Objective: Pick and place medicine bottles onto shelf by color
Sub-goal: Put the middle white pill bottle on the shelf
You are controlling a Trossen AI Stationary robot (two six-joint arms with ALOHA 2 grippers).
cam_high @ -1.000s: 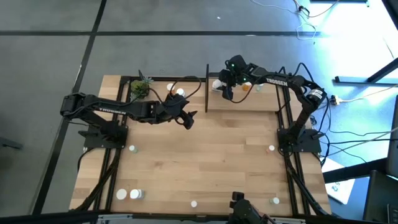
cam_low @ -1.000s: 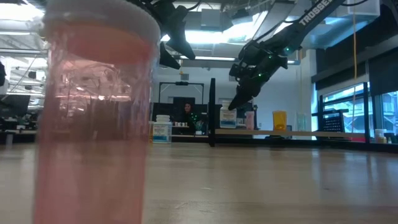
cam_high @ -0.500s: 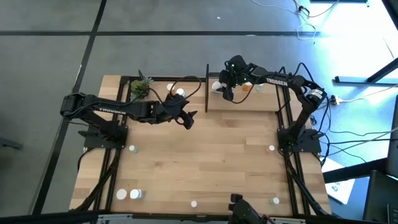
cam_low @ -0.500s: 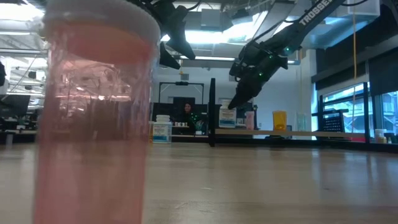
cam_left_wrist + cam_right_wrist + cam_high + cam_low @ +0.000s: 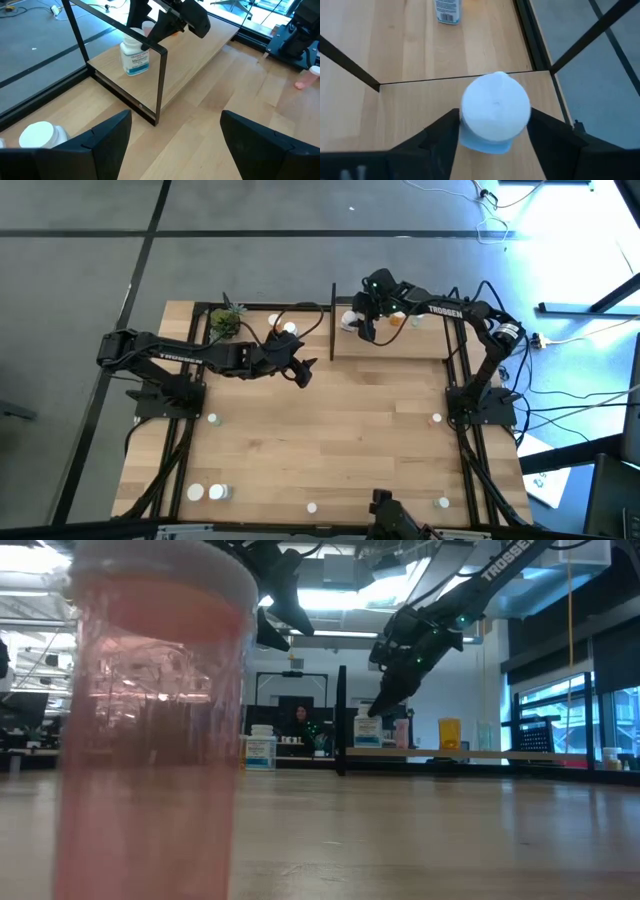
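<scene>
I have the right gripper (image 5: 358,326) over the shelf (image 5: 400,340) at the table's far edge, its fingers (image 5: 440,135) on either side of a white-capped medicine bottle (image 5: 495,112) that stands upright on the board — whether they press it or have let go I cannot tell; an orange bottle (image 5: 396,319) stands further along the shelf; my left gripper (image 5: 300,370) hangs above the table near the black post (image 5: 332,320), fingers apart and empty; loose white bottles (image 5: 205,492) sit at the near corner.
</scene>
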